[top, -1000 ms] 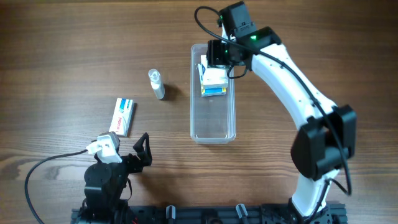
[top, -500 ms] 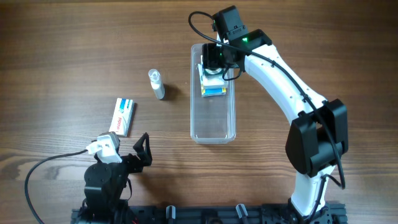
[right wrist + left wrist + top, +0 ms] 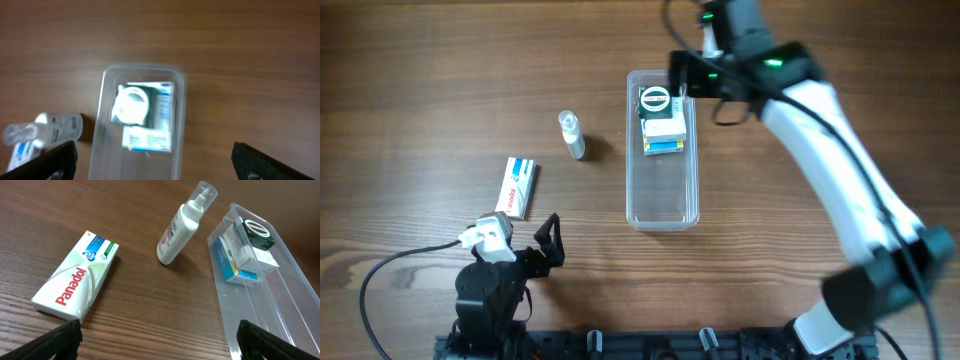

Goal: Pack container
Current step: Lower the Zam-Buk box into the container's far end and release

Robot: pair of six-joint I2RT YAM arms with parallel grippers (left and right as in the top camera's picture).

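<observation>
Risen from the container [image 3: 663, 190], right gripper [image 3: 156, 161] gapes empty above it; left gripper [image 3: 160, 341] gapes well aside.

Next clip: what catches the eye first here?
The clear container at the table's middle, with small boxes and a dark green pack stacked at its far end. The white right arm reaches toward that end, while a white bottle and a Panadol box lie outside to its left.

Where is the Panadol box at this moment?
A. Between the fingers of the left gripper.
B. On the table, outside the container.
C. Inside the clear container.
B: the Panadol box lies flat on the table, well apart from the container.
</observation>
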